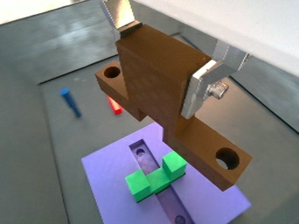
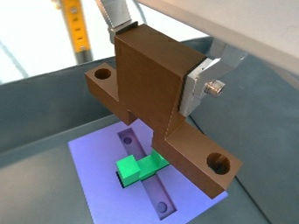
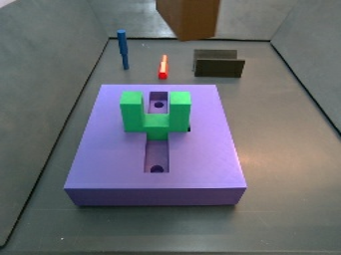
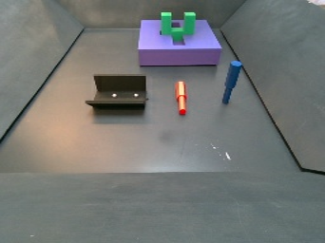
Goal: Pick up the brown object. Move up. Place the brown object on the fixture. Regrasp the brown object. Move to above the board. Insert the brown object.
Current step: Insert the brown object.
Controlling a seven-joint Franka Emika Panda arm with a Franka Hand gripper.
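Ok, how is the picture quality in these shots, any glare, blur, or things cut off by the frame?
In both wrist views the mid-brown stepped bar is sharp between the gripper plates, and the background is softer. In a side view the bar is cut off by the frame edge. In the other side view a pale glare patch sits on the grey floor, and the lavender-purple square board casts little shadow.

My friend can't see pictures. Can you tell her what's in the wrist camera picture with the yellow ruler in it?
The gripper holds the brown object between its silver fingers, up in the air above the purple board. A green U-shaped block sits on the board's slot. A yellow ruler stands in the background.
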